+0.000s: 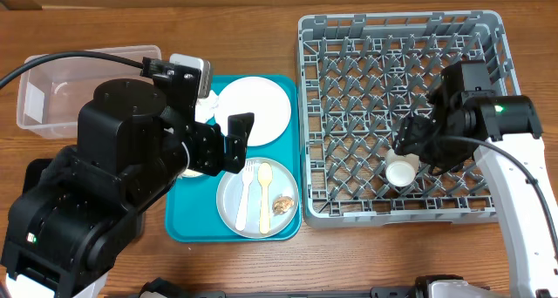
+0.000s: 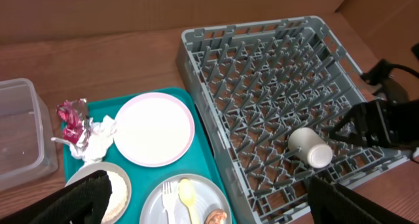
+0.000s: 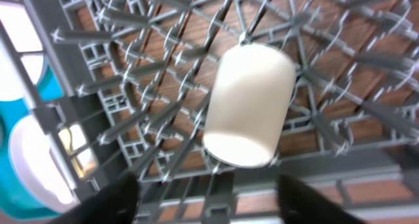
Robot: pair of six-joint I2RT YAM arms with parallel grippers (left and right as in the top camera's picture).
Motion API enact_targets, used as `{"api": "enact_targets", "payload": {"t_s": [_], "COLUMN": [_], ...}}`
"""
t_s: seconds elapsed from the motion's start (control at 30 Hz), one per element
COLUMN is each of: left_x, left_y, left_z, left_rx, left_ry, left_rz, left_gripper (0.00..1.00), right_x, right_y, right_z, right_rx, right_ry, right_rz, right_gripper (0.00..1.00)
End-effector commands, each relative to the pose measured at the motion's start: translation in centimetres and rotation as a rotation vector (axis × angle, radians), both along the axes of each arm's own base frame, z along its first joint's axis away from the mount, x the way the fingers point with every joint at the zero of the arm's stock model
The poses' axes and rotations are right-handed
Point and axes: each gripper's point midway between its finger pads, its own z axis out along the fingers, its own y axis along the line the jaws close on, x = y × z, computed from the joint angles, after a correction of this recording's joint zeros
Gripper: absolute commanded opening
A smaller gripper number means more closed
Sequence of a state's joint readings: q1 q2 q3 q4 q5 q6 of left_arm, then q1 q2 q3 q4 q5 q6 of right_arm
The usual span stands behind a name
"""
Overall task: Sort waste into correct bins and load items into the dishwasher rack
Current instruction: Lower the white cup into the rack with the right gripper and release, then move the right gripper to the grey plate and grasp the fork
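Overhead, the clear rectangular plastic tub (image 1: 52, 93) sits at the far left of the wooden table (image 1: 244, 28). The bulky black left arm hangs just to its right, over the left part of the large teal tray (image 1: 187, 215).

In the left wrist view, the left gripper (image 2: 208, 179) has its two fingers spread wide with nothing between them, poised above the tray. On the tray's far left corner lies the crumpled red-and-silver wrapper (image 2: 73, 118), touching the crumpled white napkin (image 2: 98, 142) just nearer. Nearer still is the small pale bowl (image 2: 114, 185) with white rice in it. To the right of these lies the round white plate with a pinkish rim (image 2: 154, 128). The light grey round plate (image 1: 257, 198) takes the near right part of the tray, and on it lie the white fork (image 1: 247, 189), the cream spoon (image 1: 265, 193) and, furthest right, the small brown food morsel (image 1: 283, 205).

The large square grey plastic rack (image 1: 401, 37) stands just right of the tray. The small white cup (image 1: 401, 172) lies on its side among the pegs, close to the middle of the rack's near edge. The right gripper (image 3: 208, 181) hovers right over it, fingers partly open and gripping nothing.
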State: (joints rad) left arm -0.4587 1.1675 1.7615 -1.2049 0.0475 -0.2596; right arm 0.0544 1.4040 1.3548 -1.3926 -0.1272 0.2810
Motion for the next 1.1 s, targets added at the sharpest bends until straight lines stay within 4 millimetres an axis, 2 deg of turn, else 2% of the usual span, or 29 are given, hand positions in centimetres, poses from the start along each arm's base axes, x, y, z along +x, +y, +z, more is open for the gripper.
{"api": "enact_targets", "payload": {"t_s": [0.0,0.07,0.1,0.23,0.33,0.43,0.63,0.77,0.93,1.03,1.07], "left_x": [-0.2,-0.2,-0.2,-0.3,-0.3,-0.3,-0.3,-0.3,-0.2,-0.2,-0.2], "left_y": [-0.2,-0.2,-0.2,-0.2,-0.2,-0.2,-0.2,-0.2,-0.2,-0.2,-0.2], "left_z": [0.5,0.5,0.5,0.5,0.5,0.5,0.5,0.5,0.5,0.5,0.6], "left_rx": [-0.010,-0.009,-0.010,-0.009,-0.009,-0.009,-0.009,-0.010,-0.010,-0.010,-0.011], "left_ry": [-0.005,-0.005,-0.005,-0.004,-0.003,-0.003,-0.004,-0.003,-0.004,-0.006,-0.007], "left_rz": [-0.003,-0.003,-0.003,-0.003,-0.004,-0.004,-0.004,-0.004,-0.004,-0.004,-0.004], "left_gripper": [0.98,0.98,0.98,0.99,0.99,0.99,0.99,0.99,0.99,1.00,1.00], "right_x": [-1.5,-2.3,-2.6,-3.6,-3.6,-3.0,-0.3,0.7,2.2,3.1,3.7], "right_y": [1.1,1.4,1.5,2.1,2.0,1.2,-1.3,-2.6,-3.4,-3.2,-3.1], "right_z": [1.4,0.2,-0.4,-4.3,-6.1,-6.9,-6.9,-6.7,-6.2,-5.0,-3.4], "right_rx": [0.023,0.023,0.024,0.022,0.021,-0.019,-0.153,-0.210,-0.217,-0.213,-0.209], "right_ry": [-0.002,0.042,0.063,0.125,0.131,0.105,-0.019,-0.062,-0.127,-0.164,-0.197], "right_rz": [0.004,-0.005,-0.014,-0.040,-0.082,-0.120,-0.207,-0.272,-0.304,-0.275,-0.264], "right_gripper": [0.23,0.08,0.05,0.04,0.04,0.04,0.04,0.04,0.05,0.11,0.18]}}
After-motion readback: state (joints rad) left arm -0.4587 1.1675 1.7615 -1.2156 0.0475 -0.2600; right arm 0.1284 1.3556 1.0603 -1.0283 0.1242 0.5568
